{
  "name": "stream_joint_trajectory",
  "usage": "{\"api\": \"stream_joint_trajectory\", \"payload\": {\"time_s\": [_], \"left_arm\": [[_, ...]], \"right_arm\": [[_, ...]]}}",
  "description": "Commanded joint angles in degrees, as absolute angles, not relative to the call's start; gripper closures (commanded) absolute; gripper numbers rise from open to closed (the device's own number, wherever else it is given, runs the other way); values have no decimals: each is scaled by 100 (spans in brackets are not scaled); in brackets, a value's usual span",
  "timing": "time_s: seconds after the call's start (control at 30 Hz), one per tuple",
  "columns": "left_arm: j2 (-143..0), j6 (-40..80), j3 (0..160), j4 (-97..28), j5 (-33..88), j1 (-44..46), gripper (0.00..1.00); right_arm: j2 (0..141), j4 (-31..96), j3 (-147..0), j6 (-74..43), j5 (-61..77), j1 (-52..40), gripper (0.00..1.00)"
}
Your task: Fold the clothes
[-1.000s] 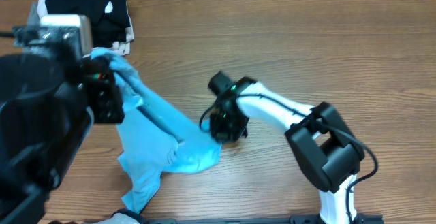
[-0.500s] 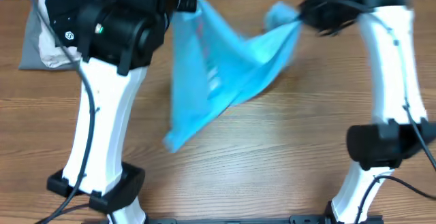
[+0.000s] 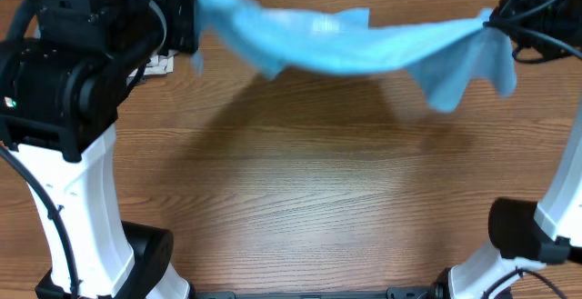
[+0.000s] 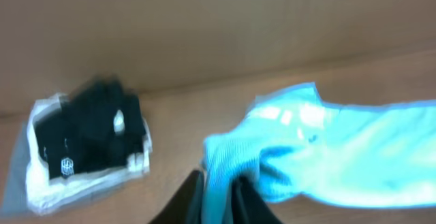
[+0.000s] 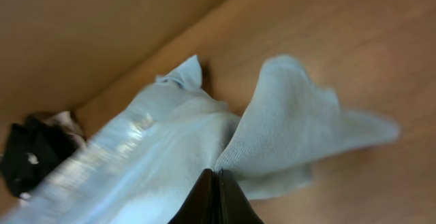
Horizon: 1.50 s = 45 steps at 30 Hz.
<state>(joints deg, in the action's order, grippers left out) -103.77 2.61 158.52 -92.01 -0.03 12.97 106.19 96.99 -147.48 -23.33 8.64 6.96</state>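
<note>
Wooden table (image 3: 318,199) bears black garment (image 4: 88,129) near T-shirt (image 3: 346,44).

surface: brown wood-grain surface (image 3: 318,181), mostly bare across the middle | far-left corner: a stack of folded garments (image 4: 85,149) lying on it | top: black garment (image 4: 92,125), small white logo | beneath: pale and grey layers
</note>
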Motion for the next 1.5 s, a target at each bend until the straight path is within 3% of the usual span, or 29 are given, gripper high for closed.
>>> {"api": "stream_joint_trajectory", "payload": {"time_s": [0.0,0.1,0.3,0.37,0.43,0.47,0.5,0.6,1.1,1.47], "left_arm": [[-10779,123,15327,-9682,1275,1229,75],[-11013,123,14219,-9620,2012,1306,76],[-11646,-75,12429,-9633,2071,1369,81],[-11793,-178,12143,-9598,2161,1369,77],[-11856,-222,11966,-9509,2261,1387,72],[-11867,-222,11902,-9428,2303,1400,68],[-11867,-222,11867,-9345,2314,1422,62],[-11867,-222,11799,-9155,2314,1468,47],[-11878,-54,10530,-8110,2324,1920,28],[-11880,69,9686,-7306,2316,1990,10]], "right_arm": [[10304,9706,-13793,-2388,434,683,95],[10219,9701,-12543,-2405,377,683,96],[10210,9054,-10025,-3002,-458,683,93],[10210,8759,-9437,-3168,-607,685,80],[10210,8525,-9052,-3181,-679,740,54],[10210,8458,-8945,-3197,-692,797,11],[10210,8449,-8919,-3240,-714,878,0],[10167,8453,-9002,-3308,-718,1205,0],[9944,8029,-9087,-1594,1695,1446,0],[9946,7422,-9054,-1647,1813,1109,0]]}}
